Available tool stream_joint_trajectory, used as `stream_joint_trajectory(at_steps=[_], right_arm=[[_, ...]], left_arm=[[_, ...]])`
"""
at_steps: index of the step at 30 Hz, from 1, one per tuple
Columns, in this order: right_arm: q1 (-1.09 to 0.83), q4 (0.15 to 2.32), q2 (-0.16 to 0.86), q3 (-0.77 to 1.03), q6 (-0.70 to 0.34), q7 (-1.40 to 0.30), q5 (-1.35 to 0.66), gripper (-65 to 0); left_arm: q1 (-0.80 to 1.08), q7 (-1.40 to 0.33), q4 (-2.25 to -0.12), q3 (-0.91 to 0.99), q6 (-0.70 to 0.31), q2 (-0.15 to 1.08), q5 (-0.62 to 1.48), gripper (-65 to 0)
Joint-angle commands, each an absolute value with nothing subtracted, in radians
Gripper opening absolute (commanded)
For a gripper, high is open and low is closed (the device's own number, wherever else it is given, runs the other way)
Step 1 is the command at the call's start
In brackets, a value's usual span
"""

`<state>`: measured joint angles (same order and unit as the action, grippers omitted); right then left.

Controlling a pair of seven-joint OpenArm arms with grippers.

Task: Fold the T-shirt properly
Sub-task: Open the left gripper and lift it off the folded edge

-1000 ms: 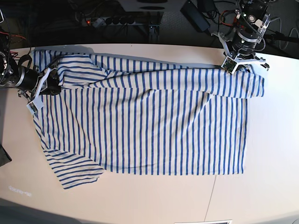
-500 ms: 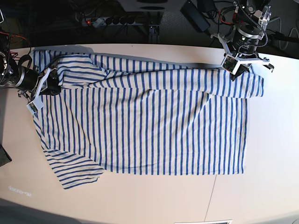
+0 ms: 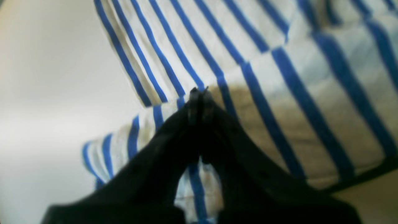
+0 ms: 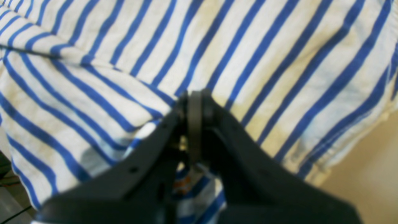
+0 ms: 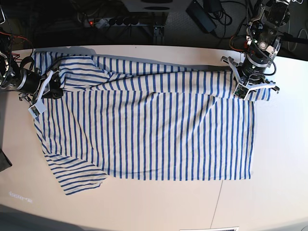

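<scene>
A: Where does the T-shirt (image 5: 144, 130) lie, and how much room is around it?

B: It is spread flat over the middle of the pale table (image 5: 269, 192), hem toward 3 o'clock and collar end toward 9 o'clock in the base view. Bare tabletop shows along the whole 6 o'clock side and as a wide strip at 3 o'clock. At 12 o'clock the cloth runs close to the table's far edge, with a power strip (image 5: 115, 21) and dark cables beyond it. At 9 o'clock the cloth comes close to the table's edge.

A: The claws?

B: The left gripper (image 3: 199, 93) is at about 2 o'clock, on the hem corner. Its jaws are pressed together, and striped cloth bunches beneath them; I read it as clamped on the T-shirt (image 3: 279, 77), though the blur hides the pinch itself. The right gripper (image 4: 195, 96) is at 9 o'clock near the shoulder, jaws likewise pressed tight with fabric (image 4: 248, 56) gathered under the tips.

A: How does the shirt look?

B: Cream with narrow blue stripes. The 12 o'clock edge is folded over into a long band running between the two grippers. One short sleeve (image 5: 77, 178) sticks out at 7 o'clock, lying flat. The body has soft wrinkles near the shoulder.
</scene>
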<state>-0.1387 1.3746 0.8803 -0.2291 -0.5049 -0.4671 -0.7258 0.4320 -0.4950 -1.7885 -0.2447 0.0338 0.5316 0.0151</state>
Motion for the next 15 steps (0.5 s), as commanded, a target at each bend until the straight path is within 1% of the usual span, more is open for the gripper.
stream_joint_trajectory(at_steps=[1,6,15], right_arm=[[-0.144,1.373,0.897,-0.228,-0.564,-0.521,-0.698,-65.0],[-0.167,1.373,0.897,-0.228,-0.565,-0.527,-0.696,-65.0],[-0.220,1.373,0.896,-0.227,-0.565,-0.524,-0.696,-65.0]], left_arm=[[0.433,-0.483,-1.794,-0.240,0.028,0.540,0.010,-65.0],[0.496,-0.430,-1.788,-0.240,0.030,0.540,-0.023,-65.0],[0.534,-0.422,-1.799,-0.240,0.046,0.521,-0.044,-65.0]])
